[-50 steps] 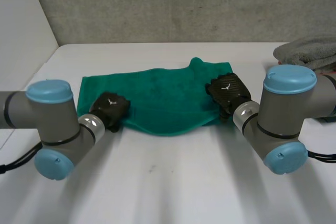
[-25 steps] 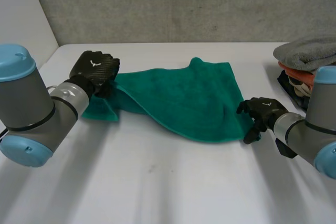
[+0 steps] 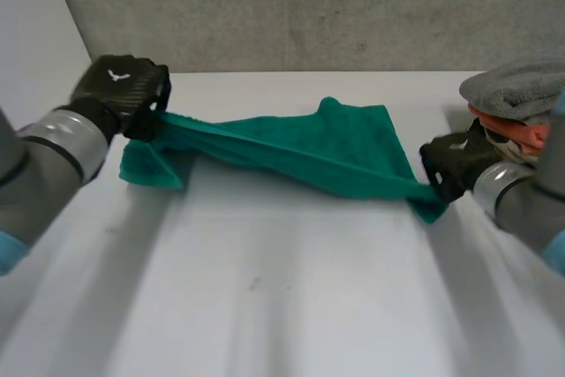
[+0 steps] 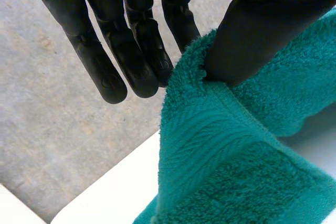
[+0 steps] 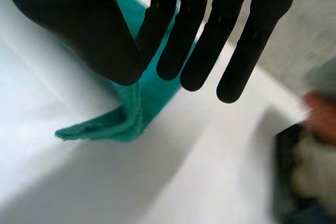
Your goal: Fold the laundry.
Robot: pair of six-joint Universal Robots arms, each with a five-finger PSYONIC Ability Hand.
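**A:** Why's the green towel (image 3: 291,152) strung out like that over the counter (image 3: 265,306)?

**B:** My guess is they're pulling the near edge taut so it can be carried over for a fold. The left hand (image 3: 124,94), up by the far left corner, pinches one corner between its thumb and straight fingers. The right hand (image 3: 455,165), by the right edge, pinches the opposite corner the same way. The towel's far part lies on the counter.

**A:** And the pile of laundry (image 3: 516,94)?

**B:** It's at the right edge, just past the right hand.
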